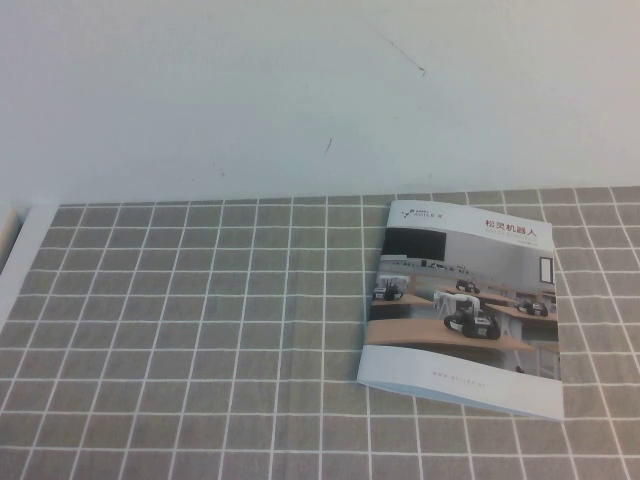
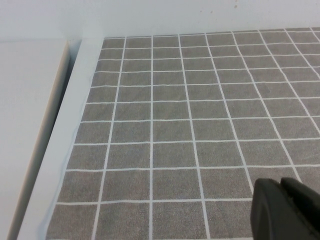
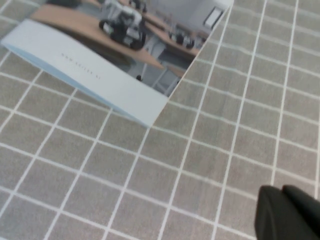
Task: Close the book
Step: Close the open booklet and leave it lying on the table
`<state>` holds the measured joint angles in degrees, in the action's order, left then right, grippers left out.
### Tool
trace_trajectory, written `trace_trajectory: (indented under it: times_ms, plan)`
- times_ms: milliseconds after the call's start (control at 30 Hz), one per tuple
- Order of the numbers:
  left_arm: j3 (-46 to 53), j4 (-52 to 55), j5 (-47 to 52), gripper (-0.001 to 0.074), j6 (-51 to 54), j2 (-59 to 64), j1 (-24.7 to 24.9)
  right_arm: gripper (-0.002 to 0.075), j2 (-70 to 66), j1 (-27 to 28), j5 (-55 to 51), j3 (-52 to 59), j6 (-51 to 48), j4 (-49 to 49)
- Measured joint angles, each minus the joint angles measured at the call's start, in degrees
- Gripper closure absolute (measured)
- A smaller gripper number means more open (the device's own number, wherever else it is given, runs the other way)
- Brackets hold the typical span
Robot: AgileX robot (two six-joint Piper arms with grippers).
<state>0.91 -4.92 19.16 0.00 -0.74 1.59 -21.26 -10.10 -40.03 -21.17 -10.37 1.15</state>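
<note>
— One question: which arm is nearer?
— Mine on the right. The grey checked tablecloth carries the glossy photo-covered paper book at its right, flat, seemingly shut, long axis near-to-far. My right gripper, jaws together, hovers off its near right corner; my left gripper, likewise pinched, sits far left.

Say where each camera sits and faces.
High: raised, robot's side, angled down at grey checked cloth and closed glossy book; no arms.
Left wrist: arm-mounted, faces bare cloth near its edge; left end effector above it.
Right wrist: arm-mounted, faces book's corner; right end effector above cloth.
High and right wrist share the book.
</note>
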Motion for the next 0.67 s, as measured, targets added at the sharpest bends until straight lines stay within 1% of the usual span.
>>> trace_trajectory:
  times_ms: [67, 167, 400, 467, 500, 667]
  plan:
    - [0.0, 0.0, 0.0, 0.0737, 0.0, 0.0, 0.0, 0.0729, 3.2, 0.0, 1.3, 0.8, -0.8, -0.3]
    - [0.0, -0.1, 0.0, 0.0737, 0.0, 0.0, 0.0, 0.0729, 8.4, 0.5, 6.1, 4.3, -2.3, -1.8]
    - [0.0, -0.2, 0.0, 0.0737, 0.0, 0.0, 0.0, 0.0729, 19.8, 3.9, 22.6, 19.5, -2.8, -2.9]
    - [0.0, -0.2, 0.0, 0.0737, 0.0, 0.0, 0.0, 0.0729, 21.3, 4.0, 23.7, 22.0, -2.8, -3.0]
    - [0.0, -0.2, 0.0, 0.0737, 0.0, 0.0, 0.0, 0.0729, 21.7, 4.1, 22.4, 22.4, -2.9, -3.0]
    - [0.0, -0.4, 0.0, 0.0737, 0.0, 0.0, 0.0, 0.0729, 21.9, 4.1, 20.2, 22.4, -2.9, -3.2]
